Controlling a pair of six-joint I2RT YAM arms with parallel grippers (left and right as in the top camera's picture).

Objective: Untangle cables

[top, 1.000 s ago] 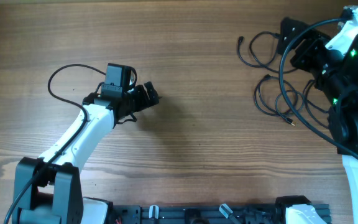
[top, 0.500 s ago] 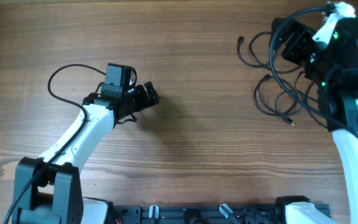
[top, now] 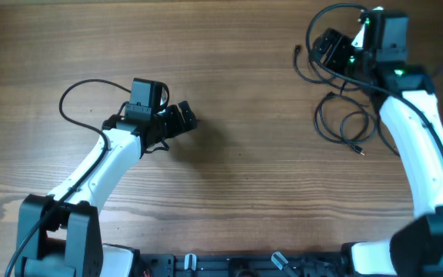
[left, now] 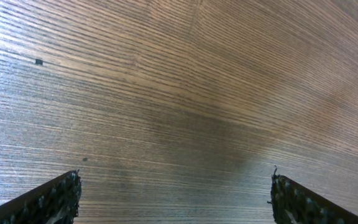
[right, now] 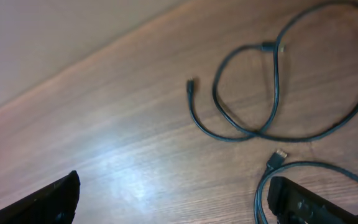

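A robotics lab bench: white robot arms (top: 102,165) and a black rail (top: 237,265) along a wood-grain table (top: 244,92)

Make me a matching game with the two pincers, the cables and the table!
Things:
1. left pincer
2. right pincer
3. cables
4. table

Descriptions:
A. brown, with wood grain
B. open, with cable ends on the wood just ahead of it
C. thin black loops lying on the right side of the table
D. open over bare wood, no cable in its view

Pairs: 1-D, 2-B, 3-C, 4-A
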